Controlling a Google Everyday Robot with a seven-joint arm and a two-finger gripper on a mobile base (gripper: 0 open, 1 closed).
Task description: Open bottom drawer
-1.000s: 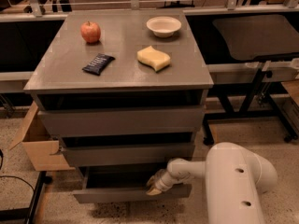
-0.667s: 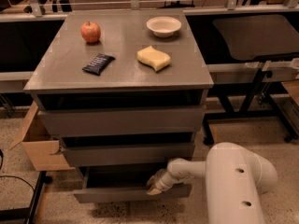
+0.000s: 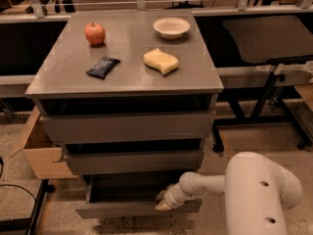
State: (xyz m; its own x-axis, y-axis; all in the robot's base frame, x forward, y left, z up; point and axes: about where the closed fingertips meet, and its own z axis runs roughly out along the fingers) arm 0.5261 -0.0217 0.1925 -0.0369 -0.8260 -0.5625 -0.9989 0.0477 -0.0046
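Note:
The bottom drawer is the lowest grey front of the cabinet; it stands pulled out a little, with its dark inside showing. My gripper is at the drawer's right part, at the top edge of its front. My white arm reaches in from the lower right. The wider middle drawer and the top drawer sit above it, each set further back.
On the cabinet top lie a red apple, a white bowl, a yellow sponge and a dark packet. An open cardboard box stands at the left. Black table legs stand at the right.

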